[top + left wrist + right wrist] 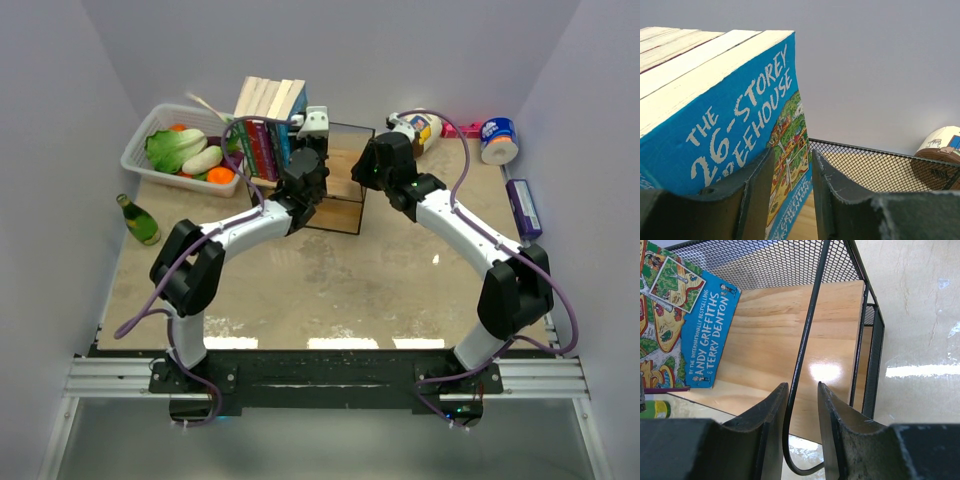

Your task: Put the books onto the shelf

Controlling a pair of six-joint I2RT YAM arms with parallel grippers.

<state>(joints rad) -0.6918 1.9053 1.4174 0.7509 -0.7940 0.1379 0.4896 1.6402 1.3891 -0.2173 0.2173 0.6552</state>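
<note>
Cream-edged paperback books (265, 120) stand tilted in the left half of the black wire-frame shelf with light wooden boards (345, 208). The blue cartoon Treehouse paperback (735, 135) is outermost, with nothing propping it on the open side. Left gripper (791, 160) sits right at that cover, jaws parted, pinching nothing we can see. Right gripper (802, 390) straddles the frame wire, jaws apart, slack on both sides. Risks: the row slumps across the bare board when we back off; a finger drags the cover; the right arm moves sideways, hooks the wire and yanks the shelf.
</note>
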